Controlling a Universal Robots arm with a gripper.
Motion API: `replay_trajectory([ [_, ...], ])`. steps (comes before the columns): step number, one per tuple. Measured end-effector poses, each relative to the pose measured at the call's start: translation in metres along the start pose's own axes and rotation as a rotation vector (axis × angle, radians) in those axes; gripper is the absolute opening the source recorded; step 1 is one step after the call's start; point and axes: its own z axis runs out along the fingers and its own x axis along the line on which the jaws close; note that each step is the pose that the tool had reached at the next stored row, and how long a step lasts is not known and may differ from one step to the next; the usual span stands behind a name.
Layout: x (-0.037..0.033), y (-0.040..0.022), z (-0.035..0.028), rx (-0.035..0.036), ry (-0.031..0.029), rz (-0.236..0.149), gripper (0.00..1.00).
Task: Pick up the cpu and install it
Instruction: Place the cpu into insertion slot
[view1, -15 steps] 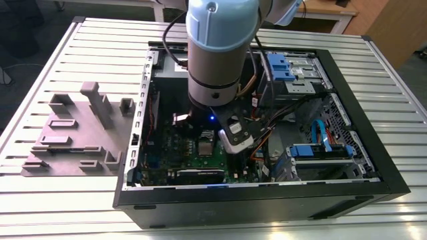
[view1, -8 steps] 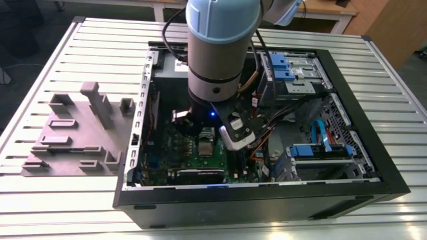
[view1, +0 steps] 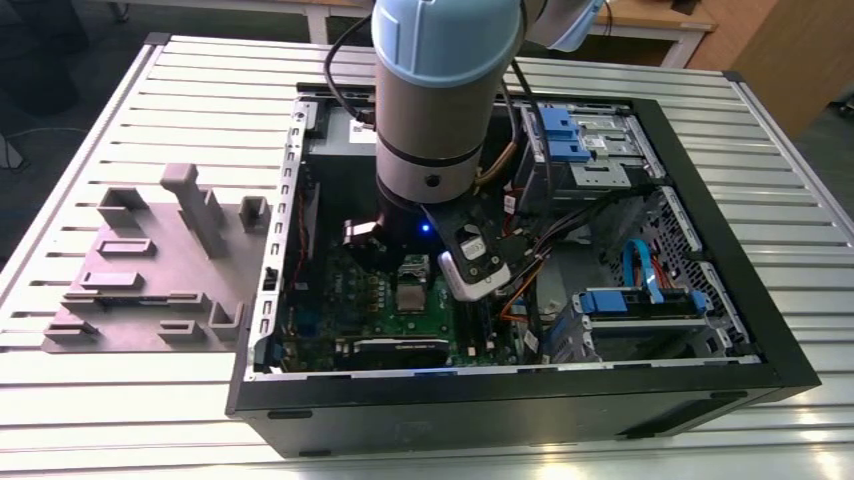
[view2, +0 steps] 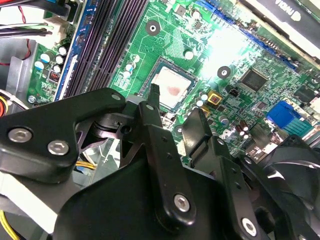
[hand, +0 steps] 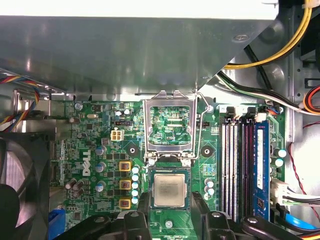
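Silver-grey cpu lies flat in its socket on the green mobo, just beside the hinged socket frame, at the frame's hinge end. You can see the frame stands swung up off the chip. That's why the chip's top is bare: my read is it's seated but not clamped.

Your gripper hangs over the socket w/ its fingers spread, one each side of the chip. Nothing sits between them and they look apart from the chip's edges, so it's released, not grasping. The spread fits a chip that rests on the socket, not on the pads.

In the exterior view the arm comes straight down into the pc case, over the frame, b/c the board lies flat on the case floor.

Counts:
- 1 cpu
- 1 frame
- 2 fingers
- approx 4 memory slots, 1 of them blue, running alongside the frame
- 3 yellow-rimmed parts in a row on the frame's opposite side
- 1 fan further out past those, well apart from the frame
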Motion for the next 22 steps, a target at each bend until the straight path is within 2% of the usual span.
replay_trajectory([
  [3, 0.0, 0.0, -0.0001, 0.0, 0.0, 0.0, 0.44],
  [5, 0.0, 0.0, -0.0001, 0.0, 0.0, 0.0, 0.31],
  [6, 0.0, 0.0, -0.0001, 0.0, 0.0001, 0.0, 0.31],
  [8, 0.0, 0.0, -0.0002, 0.0, 0.0, 0.0, 0.2],
  [9, 0.0, 0.0, -0.0002, 0.0001, 0.0, 0.0, 0.2],
  [11, 0.0, 0.0, -0.0002, 0.0, 0.0, 0.0, 0.1],
  [18, 0.0, 0.0, -0.0004, 0.0, 0.0, 0.0, 0.1],
  [22, 0.0, -0.0001, 0.0006, 0.0054, 0.0002, 0.001, 0.1],
])
